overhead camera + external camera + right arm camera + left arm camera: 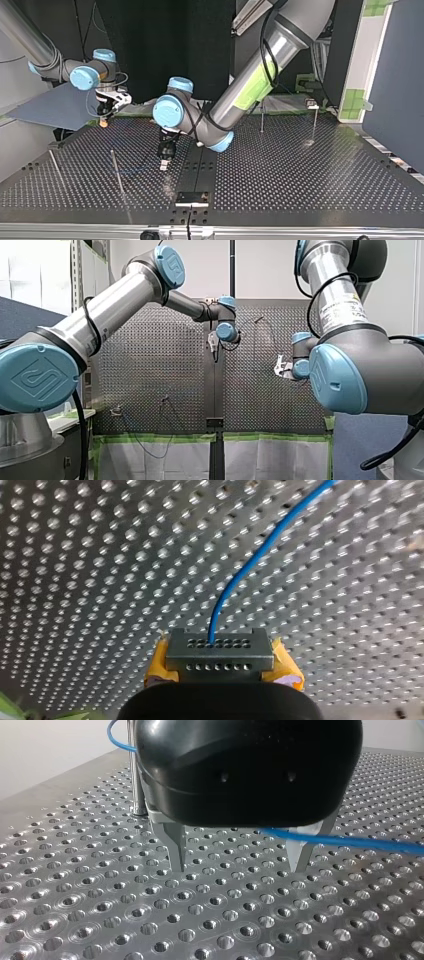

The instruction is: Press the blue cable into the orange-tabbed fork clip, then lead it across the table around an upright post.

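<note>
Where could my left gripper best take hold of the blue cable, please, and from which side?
I would grip the straight stretch of blue cable running level just above the table, beside the left gripper. Come from above with the open fingers straddling it crosswise: it is thin, lies horizontal, and nothing crowds it there.

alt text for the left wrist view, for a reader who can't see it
My left gripper fills the view: a black body above two metal fingers standing open, tips close to the perforated table. A blue cable crosses one finger without being gripped, and an upright post stands behind the gripper.
</note>
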You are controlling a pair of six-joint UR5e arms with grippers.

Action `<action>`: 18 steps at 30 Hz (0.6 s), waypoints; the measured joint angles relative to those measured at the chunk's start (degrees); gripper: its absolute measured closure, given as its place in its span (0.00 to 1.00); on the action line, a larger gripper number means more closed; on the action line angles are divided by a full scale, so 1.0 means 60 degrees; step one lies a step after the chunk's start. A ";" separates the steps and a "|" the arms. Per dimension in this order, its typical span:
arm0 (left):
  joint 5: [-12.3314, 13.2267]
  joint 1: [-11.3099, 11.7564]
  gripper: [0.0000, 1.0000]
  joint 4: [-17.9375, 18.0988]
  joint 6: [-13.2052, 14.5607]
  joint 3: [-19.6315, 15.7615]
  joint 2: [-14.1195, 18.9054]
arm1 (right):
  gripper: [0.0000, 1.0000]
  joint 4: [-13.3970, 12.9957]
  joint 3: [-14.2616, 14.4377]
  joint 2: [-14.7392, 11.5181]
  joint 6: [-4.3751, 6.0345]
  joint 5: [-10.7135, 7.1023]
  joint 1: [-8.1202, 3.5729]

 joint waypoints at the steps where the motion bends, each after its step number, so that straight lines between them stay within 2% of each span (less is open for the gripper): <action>1: -0.0001 0.0000 0.01 0.0001 0.0000 0.0000 0.0000 | 1.00 -0.0068 0.0000 0.0087 -0.0003 0.0000 -0.0019; 13: -0.0119 -0.0015 0.01 0.0000 0.0000 0.0011 0.0002 | 1.00 -0.0830 -0.0001 0.1304 0.0005 0.0014 -0.0339; 18: -0.0195 -0.0016 0.01 -0.0011 0.0000 0.0012 0.0001 | 1.00 -0.1274 -0.0003 0.1830 0.0268 0.0015 -0.0482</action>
